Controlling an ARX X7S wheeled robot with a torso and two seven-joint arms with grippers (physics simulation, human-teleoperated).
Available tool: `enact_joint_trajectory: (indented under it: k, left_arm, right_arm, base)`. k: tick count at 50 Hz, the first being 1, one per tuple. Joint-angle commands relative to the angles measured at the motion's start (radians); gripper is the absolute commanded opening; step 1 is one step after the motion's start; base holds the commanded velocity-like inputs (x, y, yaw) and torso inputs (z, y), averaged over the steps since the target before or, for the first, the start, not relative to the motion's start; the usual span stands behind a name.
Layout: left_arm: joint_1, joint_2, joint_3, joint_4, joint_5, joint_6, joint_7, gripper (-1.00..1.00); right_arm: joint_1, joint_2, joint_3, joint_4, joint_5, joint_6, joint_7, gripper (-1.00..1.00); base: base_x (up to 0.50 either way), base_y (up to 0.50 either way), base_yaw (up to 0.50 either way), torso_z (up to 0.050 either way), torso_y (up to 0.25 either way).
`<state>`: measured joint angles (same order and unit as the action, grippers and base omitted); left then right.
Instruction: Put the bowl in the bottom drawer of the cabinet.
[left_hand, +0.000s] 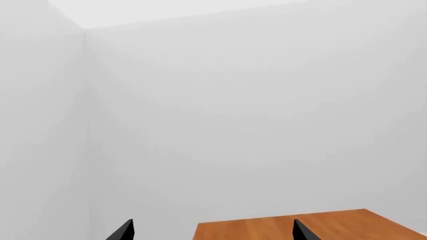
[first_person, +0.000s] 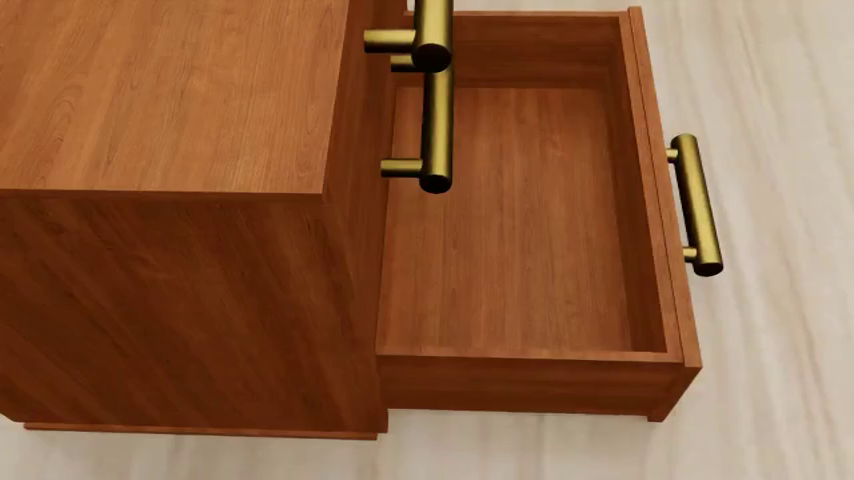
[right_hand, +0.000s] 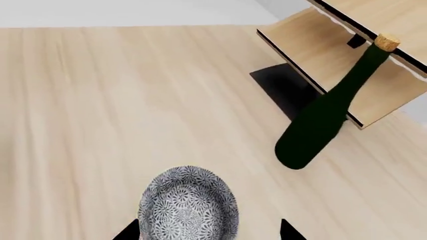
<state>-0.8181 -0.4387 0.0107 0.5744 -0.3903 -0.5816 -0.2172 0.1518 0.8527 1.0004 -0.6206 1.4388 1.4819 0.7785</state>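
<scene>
1. As my head camera looks down, the boxy reddish-brown wood-grain cabinet (first_person: 174, 200) fills most of that view, standing on a pale streaked floor (first_person: 787, 100).
2. Its lowest drawer, a reddish-brown wooden box (first_person: 521, 230), is pulled far out, its inside bare wood, and a brass bar handle (first_person: 697, 205) sits on its front panel.
3. Above it, two more brass bar handles (first_person: 434, 100) stick out from the upper drawers.
4. In my right wrist view a light wooden surface (right_hand: 100, 100) carries a pale wooden rack (right_hand: 373, 55), and a dark green corked bottle (right_hand: 327, 115) stands upright beside it.
5. The small round black-and-white speckled bowl (right_hand: 189, 205) rests upright on that surface, well apart from the bottle.
6. My right end effector (right_hand: 210, 232) is spread wide, a dark fingertip showing on either side of the bowl; I cannot tell whether either touches it.
7. My left end effector (left_hand: 213, 232) is likewise spread apart and grasps nothing, facing white walls over a corner of reddish-brown wood.
</scene>
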Motion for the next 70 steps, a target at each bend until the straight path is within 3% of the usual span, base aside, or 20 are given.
enact_joint_trajectory:
  k: [1,6,19,70]
  left_arm:
    - [0.018,0.009,0.024,-0.052,-0.033,0.0,0.002,1.0]
    - [0.025,0.007,0.024,-0.054,-0.033,0.006,0.003,1.0]
    - [0.03,0.006,0.025,-0.058,-0.034,0.013,0.002,1.0]
    - [0.006,-0.005,0.066,-0.084,-0.013,0.019,-0.003,1.0]
  right_arm:
    - [-0.032,0.038,0.044,0.101,0.026,-0.013,0.01,1.0]
    - [-0.025,0.048,0.075,0.17,0.104,-0.009,0.072,1.0]
    - [-0.065,0.069,0.08,0.229,0.049,-0.035,0.032,1.0]
    - [0.178,0.055,-0.46,0.617,-0.264,-0.344,-0.141,1.0]
  base:
    - [0.0,0.0,0.0,0.0,0.0]
    - [0.01,0.0,0.0,0.0,-0.007]
    - [0.0,0.0,0.0,0.0,-0.005]
    - [0.01,0.0,0.0,0.0,-0.006]
